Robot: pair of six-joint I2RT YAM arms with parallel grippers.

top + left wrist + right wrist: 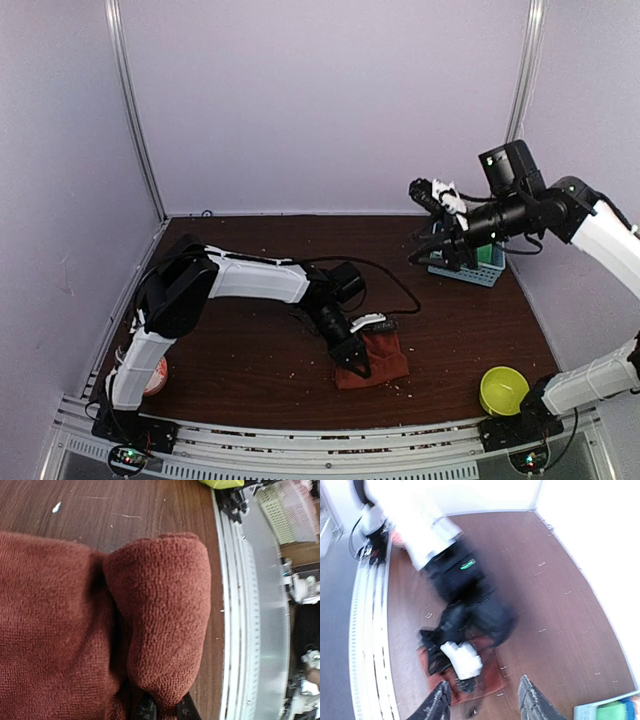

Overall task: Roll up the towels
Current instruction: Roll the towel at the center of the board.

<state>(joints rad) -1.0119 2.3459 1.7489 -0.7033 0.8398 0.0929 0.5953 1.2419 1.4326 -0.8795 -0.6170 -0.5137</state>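
The rust-red towel [160,620] lies mostly flat, with a thick, fuzzy fold pinched up.

Left arm [255,280] stretches low and forward, its pincer [352,350] angled down and clamped on a fold of rust-red towel [160,620], while right arm [600,230] is raised high, its pincer [482,687] standing apart.

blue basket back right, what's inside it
A green towel shows inside the blue basket. The right arm covers much of it from above, so whether the towel is rolled, or anything else is in there, cannot be seen.
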